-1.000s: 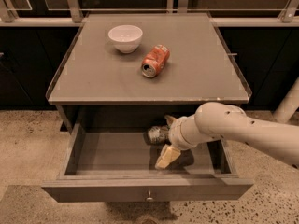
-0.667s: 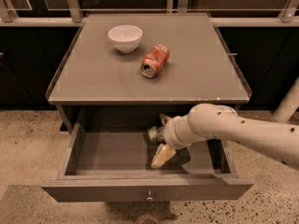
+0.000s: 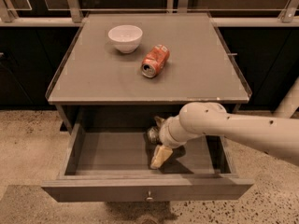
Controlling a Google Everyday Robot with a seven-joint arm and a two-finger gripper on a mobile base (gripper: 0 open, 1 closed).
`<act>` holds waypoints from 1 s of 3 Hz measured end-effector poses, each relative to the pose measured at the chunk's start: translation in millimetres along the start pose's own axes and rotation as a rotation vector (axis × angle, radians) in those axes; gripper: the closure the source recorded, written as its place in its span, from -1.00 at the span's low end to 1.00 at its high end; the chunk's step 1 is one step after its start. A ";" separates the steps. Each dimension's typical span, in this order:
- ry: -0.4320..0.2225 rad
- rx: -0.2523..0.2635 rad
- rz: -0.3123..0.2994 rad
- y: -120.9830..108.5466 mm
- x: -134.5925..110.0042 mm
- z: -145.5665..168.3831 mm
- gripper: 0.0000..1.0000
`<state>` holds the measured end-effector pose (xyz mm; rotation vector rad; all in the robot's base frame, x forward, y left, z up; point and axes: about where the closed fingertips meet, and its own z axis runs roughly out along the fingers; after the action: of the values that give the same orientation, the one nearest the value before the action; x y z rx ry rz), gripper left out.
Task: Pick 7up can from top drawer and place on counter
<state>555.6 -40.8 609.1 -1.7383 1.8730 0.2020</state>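
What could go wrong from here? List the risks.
1. The gripper is at the 7up can at the back of the drawer, under the counter edge; lifting straight up could hit that edge.
2. The 7up can seems to lie on its side, so it might roll or slip.
3. An orange can and bowl sit on the counter; placing there could knock them.

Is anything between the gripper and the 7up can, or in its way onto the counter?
Nothing visible; the gripper is at the 7up can in the top drawer. On the counter: bowl, orange-red can.
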 end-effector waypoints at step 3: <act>0.007 -0.008 -0.006 1.0 1.2 1.7 -0.16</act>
<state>555.2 -41.0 606.9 -1.7513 1.8742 0.2020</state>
